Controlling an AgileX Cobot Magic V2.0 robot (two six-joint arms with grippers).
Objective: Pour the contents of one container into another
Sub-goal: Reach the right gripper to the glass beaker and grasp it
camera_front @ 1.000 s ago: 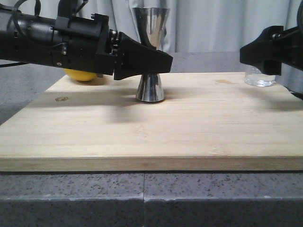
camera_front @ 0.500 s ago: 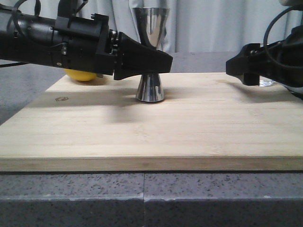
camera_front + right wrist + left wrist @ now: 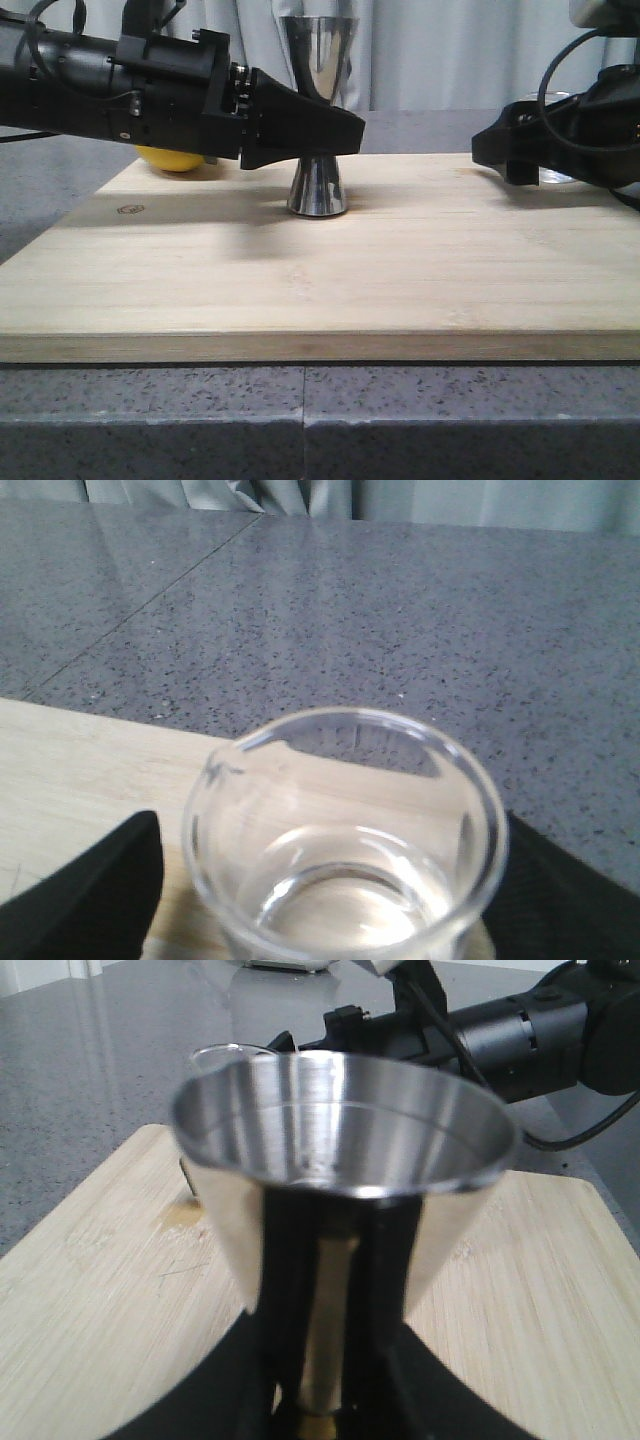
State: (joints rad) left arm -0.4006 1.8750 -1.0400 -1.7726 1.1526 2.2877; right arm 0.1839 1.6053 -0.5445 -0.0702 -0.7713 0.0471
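Observation:
The steel jigger (image 3: 318,60) stands upright on the wooden board (image 3: 400,270). My left gripper (image 3: 325,130) is shut on its narrow waist. In the left wrist view its wide mouth (image 3: 340,1130) fills the frame, with the gripper (image 3: 335,1360) at the waist below it. The glass beaker (image 3: 556,178) stands at the board's far right, mostly hidden behind my right gripper (image 3: 508,150). In the right wrist view the beaker (image 3: 345,820), with clear liquid at its bottom, sits between the open fingers of the gripper (image 3: 330,880). The left finger (image 3: 90,900) shows a small gap to the glass.
A yellow lemon (image 3: 175,158) lies at the board's back left, behind my left arm. The board rests on a grey speckled counter (image 3: 300,420). A pale curtain hangs behind.
My right gripper has come down and moved left around the beaker, which it now mostly hides. The left gripper and jigger have not moved.

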